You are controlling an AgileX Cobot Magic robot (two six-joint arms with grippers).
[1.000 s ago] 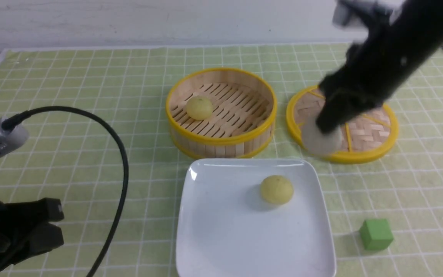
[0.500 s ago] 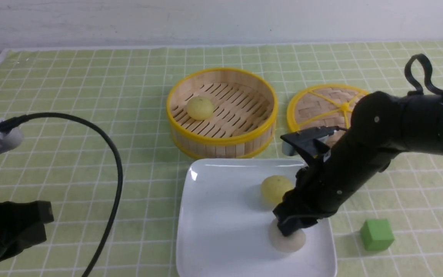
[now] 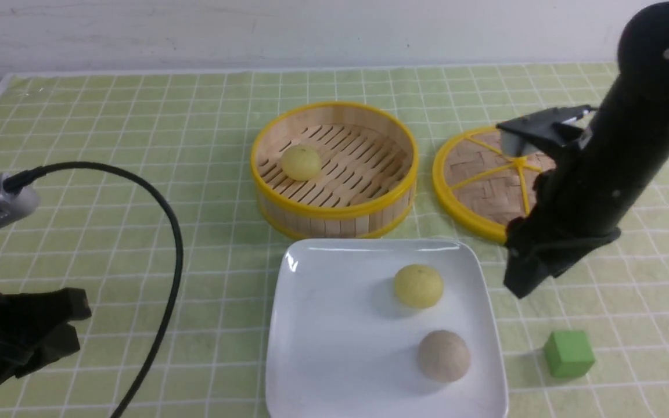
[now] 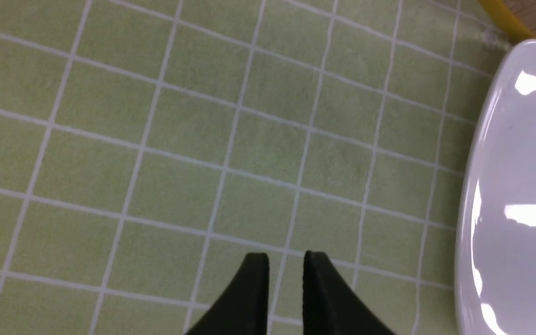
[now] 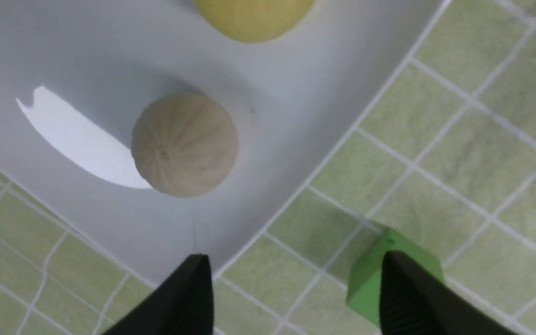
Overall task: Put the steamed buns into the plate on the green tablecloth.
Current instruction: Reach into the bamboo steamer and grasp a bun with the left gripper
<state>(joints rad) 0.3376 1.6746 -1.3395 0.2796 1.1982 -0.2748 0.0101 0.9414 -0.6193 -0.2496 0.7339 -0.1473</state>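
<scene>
Left gripper (image 4: 285, 265): jaws a slit apart, empty, over cloth (image 4: 156, 139), left of plate (image 3: 334, 325).
Plate: holds grey bun (image 3: 443, 356), yellow bun (image 3: 418, 285).
Right gripper (image 5: 296, 279): spread, empty, just right of plate.
Steamer bun (image 3: 301, 162): beyond plate, forward-left of right gripper; round.
Room: steamer (image 3: 334, 212) wall blocks sides; enter from above.

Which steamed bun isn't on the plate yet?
The pale yellow bun inside the yellow-rimmed bamboo steamer; the other yellow bun and the greyish-beige bun sit on the white square plate.
</scene>
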